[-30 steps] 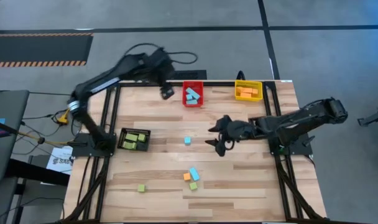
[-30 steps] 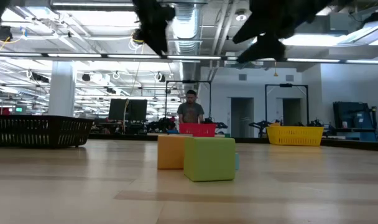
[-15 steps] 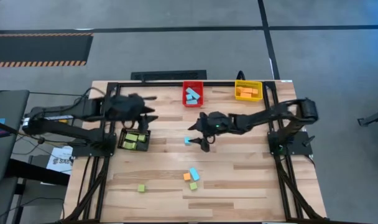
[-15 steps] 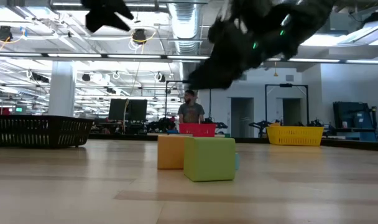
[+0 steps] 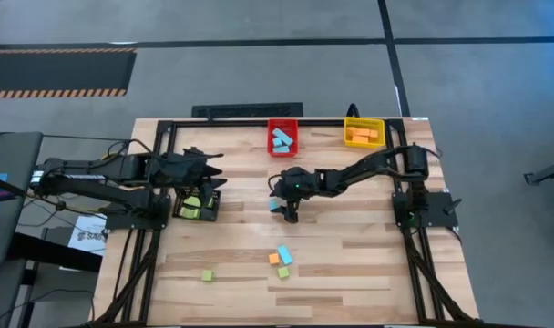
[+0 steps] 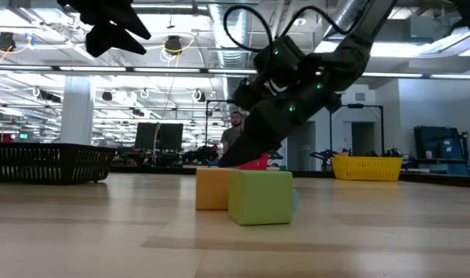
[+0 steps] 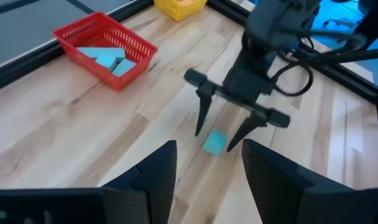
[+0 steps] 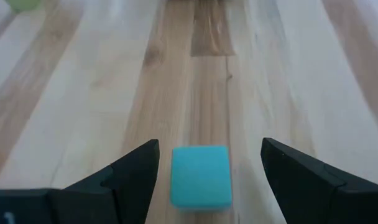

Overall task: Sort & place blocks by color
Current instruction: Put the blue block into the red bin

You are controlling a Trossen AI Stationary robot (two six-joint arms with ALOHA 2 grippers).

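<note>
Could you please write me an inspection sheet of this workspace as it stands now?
Surface: wooden table, black frame.
Job's things: light blue block lying between the right tool's fingers, untouched; blue, orange and green cluster and a lone green block loose at the near side; blue pieces in red bin, orange in yellow bin, green in black bin.
Clutter: nothing seen.
Grippers: right tool open, astride the block; left tool open, over the black bin.
Cables: on the floor left of the table.
Surroundings: a person beyond the table.
</note>
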